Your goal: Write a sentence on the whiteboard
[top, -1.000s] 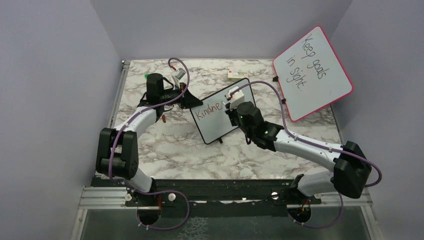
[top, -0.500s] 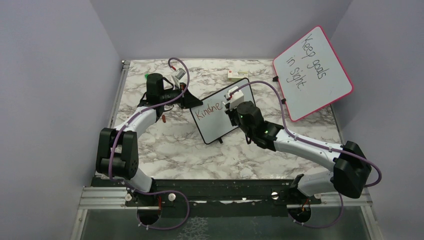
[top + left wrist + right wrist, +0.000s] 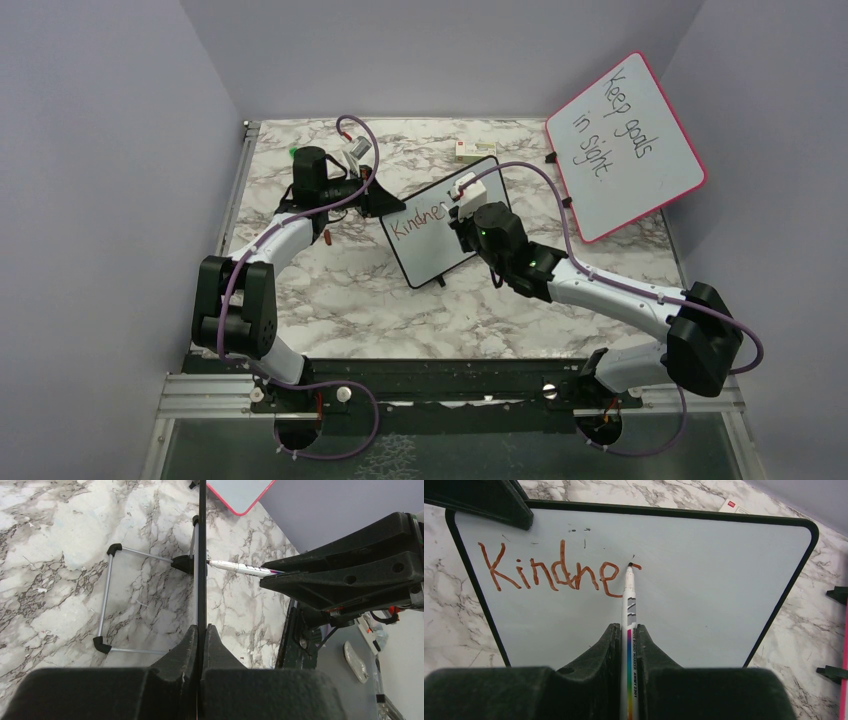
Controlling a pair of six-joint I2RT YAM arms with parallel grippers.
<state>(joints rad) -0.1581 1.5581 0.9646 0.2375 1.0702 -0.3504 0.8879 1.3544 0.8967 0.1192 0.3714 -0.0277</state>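
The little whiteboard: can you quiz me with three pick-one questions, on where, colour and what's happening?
1. Where is the marker tip? A) on the whiteboard B) on the table C) in the air
2. What colour is the writing? A) black B) green C) red-brown
3. What do the left fingers do? A) stand open B) pinch the whiteboard's edge C) hold the marker
Answers: 1 A, it touches after the last letter; 2 C, letters look red-brown; 3 B, they close on its thin edge.
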